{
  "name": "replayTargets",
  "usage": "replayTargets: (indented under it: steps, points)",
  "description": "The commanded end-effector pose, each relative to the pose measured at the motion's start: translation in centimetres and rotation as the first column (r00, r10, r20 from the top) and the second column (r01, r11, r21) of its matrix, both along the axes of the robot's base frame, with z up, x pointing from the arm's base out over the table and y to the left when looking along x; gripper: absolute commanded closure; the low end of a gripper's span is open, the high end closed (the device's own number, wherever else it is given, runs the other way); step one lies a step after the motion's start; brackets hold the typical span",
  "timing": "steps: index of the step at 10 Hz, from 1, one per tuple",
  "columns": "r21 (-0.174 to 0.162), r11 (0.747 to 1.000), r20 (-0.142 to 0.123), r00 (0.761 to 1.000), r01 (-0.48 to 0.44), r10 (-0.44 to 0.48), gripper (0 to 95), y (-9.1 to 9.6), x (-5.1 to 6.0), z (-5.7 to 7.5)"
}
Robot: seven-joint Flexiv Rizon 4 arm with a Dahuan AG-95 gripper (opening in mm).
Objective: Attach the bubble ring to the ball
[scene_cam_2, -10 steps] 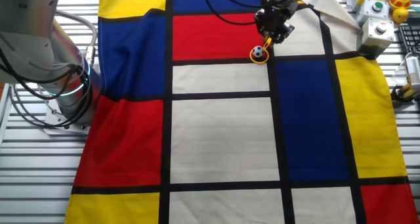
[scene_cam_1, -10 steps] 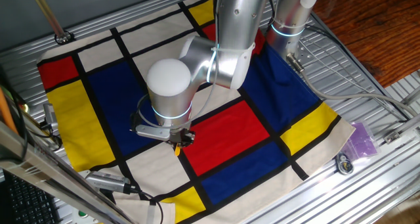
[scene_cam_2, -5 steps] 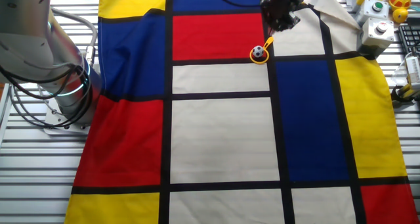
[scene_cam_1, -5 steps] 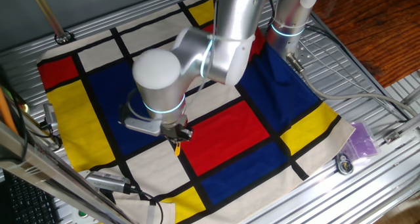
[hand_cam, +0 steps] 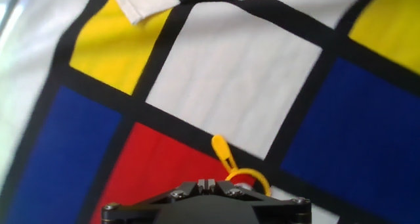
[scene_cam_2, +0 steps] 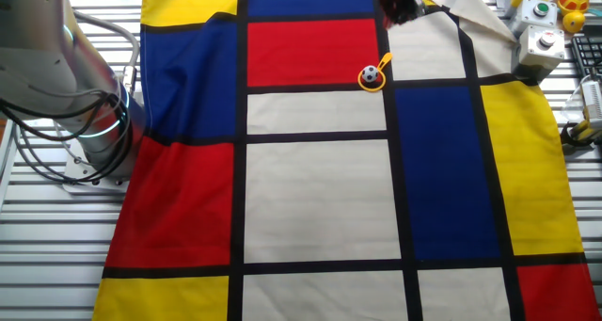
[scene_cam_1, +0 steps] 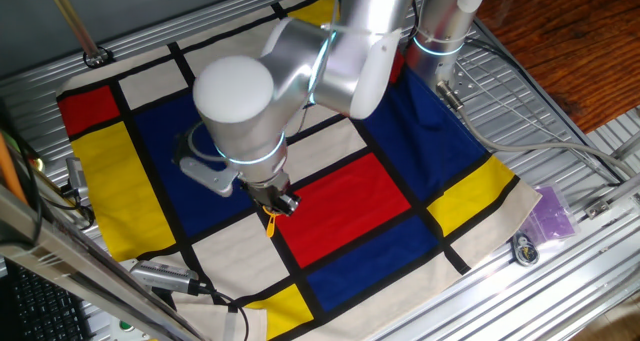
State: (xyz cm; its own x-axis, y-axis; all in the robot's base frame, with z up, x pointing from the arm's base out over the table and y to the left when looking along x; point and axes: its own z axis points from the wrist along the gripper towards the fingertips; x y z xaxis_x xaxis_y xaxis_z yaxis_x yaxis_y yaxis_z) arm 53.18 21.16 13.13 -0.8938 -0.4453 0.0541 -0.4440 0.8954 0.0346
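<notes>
Bubble ring (scene_cam_2: 373, 74) circles the ball (scene_cam_2: 371, 75) only in the other fixed view; gripper (scene_cam_1: 280, 203) hangs above it, spread unclear.

Open cloth (scene_cam_2: 320, 199) (ball (scene_cam_2: 371, 74) ringed).

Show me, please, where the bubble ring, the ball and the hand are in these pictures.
bubble ring (scene_cam_2: 380, 67): the other fixed view, on its handle near the hoop.
ball (scene_cam_2: 371, 75): the other fixed view, on the ball's top, inside the hoop.
hand (scene_cam_1: 277, 203): one fixed view, at the dark fingertips above the cloth.
</notes>
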Motion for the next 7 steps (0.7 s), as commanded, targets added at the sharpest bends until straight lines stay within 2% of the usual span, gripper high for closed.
replayTargets:
  steps: [1,7]
  points:
    - [0.006,0.998,0.014,0.998,0.066,-0.067,95.0,-0.14,-0.61,1.46]
    - [0.006,0.999,0.02,0.999,0.05,-0.05,95.0,-0.86,-0.85,1.9]
